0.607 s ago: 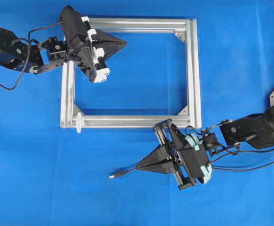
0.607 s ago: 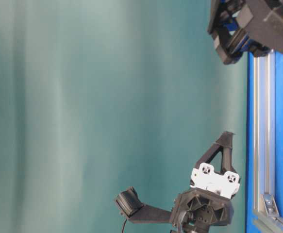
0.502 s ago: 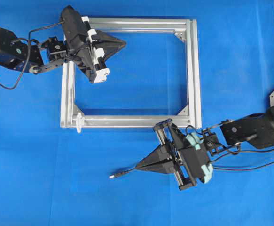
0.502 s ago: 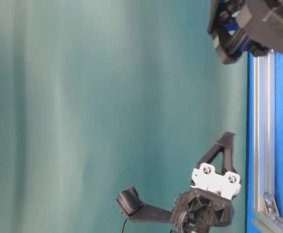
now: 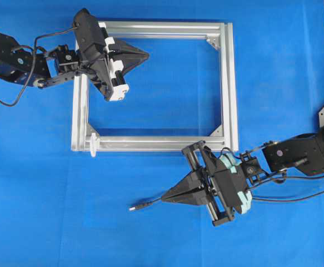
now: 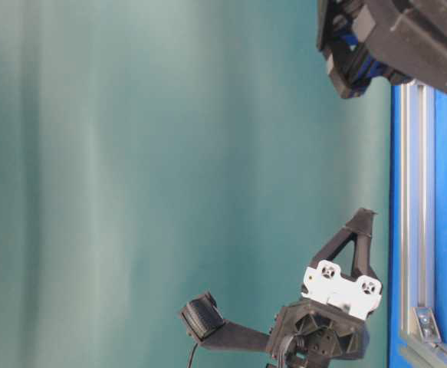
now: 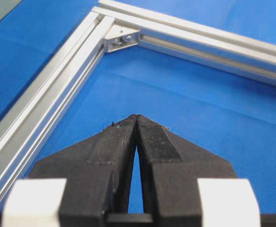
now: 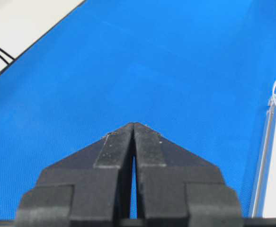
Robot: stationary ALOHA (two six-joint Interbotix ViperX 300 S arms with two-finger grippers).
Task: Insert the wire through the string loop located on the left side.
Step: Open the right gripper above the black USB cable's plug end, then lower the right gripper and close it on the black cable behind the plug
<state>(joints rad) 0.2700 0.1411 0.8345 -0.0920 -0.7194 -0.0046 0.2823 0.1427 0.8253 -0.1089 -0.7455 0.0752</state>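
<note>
Covering table: plain blue cloth [image 5: 273,72]

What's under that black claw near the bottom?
The wire's plug end sticks out left of the right gripper on the blue cloth. The rest of the wire runs beneath it, hidden.

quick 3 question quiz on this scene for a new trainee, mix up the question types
1. True or false: the right tool is shut on the wire.
2. Where on the aluminium frame does the string loop sit? A) upper right corner B) lower left corner C) middle of the top bar
3. Fill in: the left tool hangs over the frame's upper ____ corner area.

Key
1. False: it is shut and empty; the wire's plug lies on the blue cloth just ahead of its tips.
2. B
3. left
</note>
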